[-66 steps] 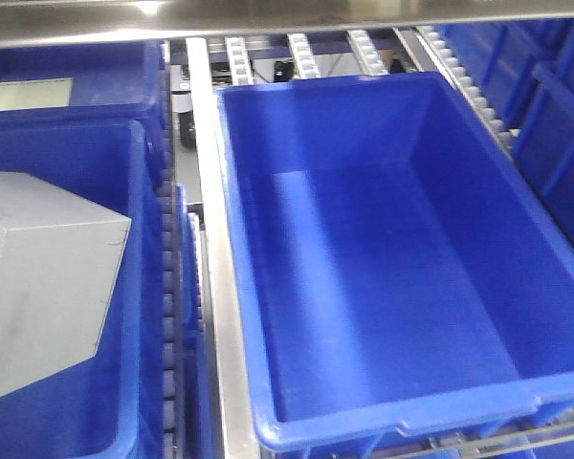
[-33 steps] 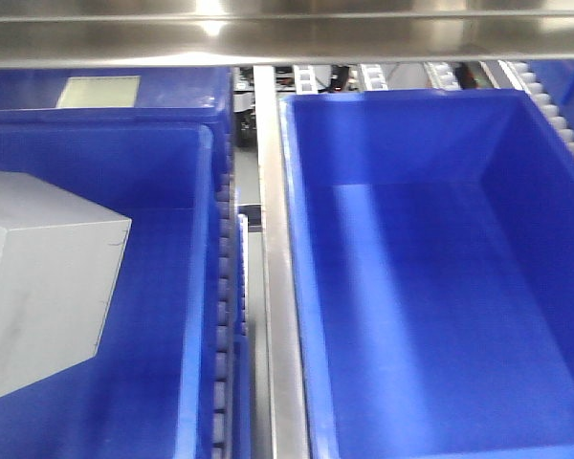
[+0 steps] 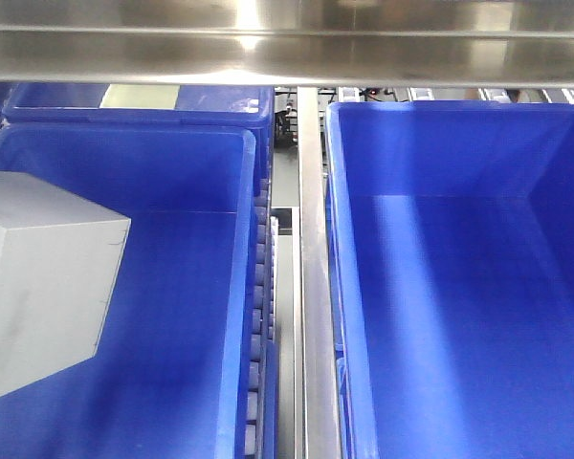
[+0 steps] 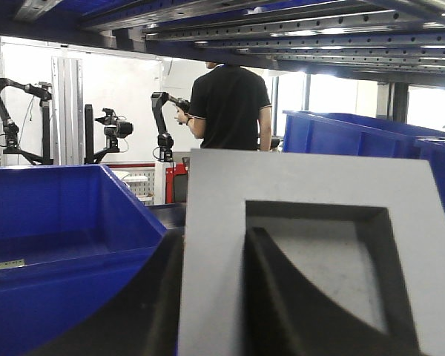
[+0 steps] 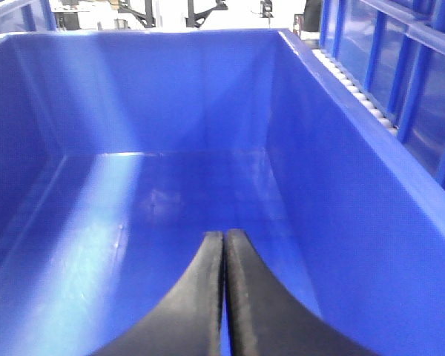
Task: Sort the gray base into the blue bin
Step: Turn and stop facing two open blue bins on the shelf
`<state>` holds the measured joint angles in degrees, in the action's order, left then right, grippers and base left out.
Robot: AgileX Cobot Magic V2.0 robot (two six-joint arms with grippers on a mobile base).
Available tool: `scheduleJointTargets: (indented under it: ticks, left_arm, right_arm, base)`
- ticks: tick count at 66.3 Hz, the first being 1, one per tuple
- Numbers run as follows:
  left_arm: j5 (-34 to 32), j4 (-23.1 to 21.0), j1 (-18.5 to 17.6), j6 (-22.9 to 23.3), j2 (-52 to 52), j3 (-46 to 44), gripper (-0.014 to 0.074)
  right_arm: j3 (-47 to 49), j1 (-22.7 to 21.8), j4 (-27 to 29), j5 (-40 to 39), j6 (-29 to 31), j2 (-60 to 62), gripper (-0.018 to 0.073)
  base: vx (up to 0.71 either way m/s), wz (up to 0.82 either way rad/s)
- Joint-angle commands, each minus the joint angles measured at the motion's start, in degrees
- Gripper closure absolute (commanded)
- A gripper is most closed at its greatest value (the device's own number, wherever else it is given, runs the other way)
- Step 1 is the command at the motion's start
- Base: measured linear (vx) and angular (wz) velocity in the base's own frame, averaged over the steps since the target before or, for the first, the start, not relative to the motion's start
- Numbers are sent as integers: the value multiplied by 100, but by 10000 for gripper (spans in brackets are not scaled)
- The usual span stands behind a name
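Observation:
The gray base (image 3: pixel 43 277) fills the left edge of the front view, hanging over the left blue bin (image 3: pixel 177 325). In the left wrist view its square recess faces the camera, and my left gripper (image 4: pixel 215 248) is shut on the gray base's (image 4: pixel 215 193) wall, one black finger (image 4: pixel 152 297) outside and one inside the recess. A second blue bin (image 3: pixel 459 316) with a bare floor lies to the right. My right gripper (image 5: pixel 224 237) is shut with nothing in it, held level at about the rim height of a blue bin (image 5: pixel 170 96), well above its floor.
A steel rail (image 3: pixel 309 287) and a roller track (image 3: pixel 260 335) separate the two bins. A steel shelf beam (image 3: pixel 287 48) crosses the top. Another blue bin (image 3: pixel 134 105) stands behind at back left. A person in black (image 4: pixel 230 104) stands beyond the shelf.
In the front view the bins and the steel rail have slid to the right, bringing more of the left bin into sight. The gray base keeps its place in the view.

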<state>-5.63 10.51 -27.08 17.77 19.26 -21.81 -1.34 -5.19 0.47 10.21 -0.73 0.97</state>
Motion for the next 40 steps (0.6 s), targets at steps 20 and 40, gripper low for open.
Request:
scheduleJointTargets:
  ticks: [20, 40]
  left_arm:
    - [-553, -56, -10, 74, 52, -178, 603]
    - [-553, -56, -10, 74, 52, -178, 603]
  right_arm:
    - [-37, 2, -47, -178, 73, 10, 564]
    - [-37, 2, -47, -178, 73, 10, 564]
  base:
    - [0, 0]
    - [0, 0]
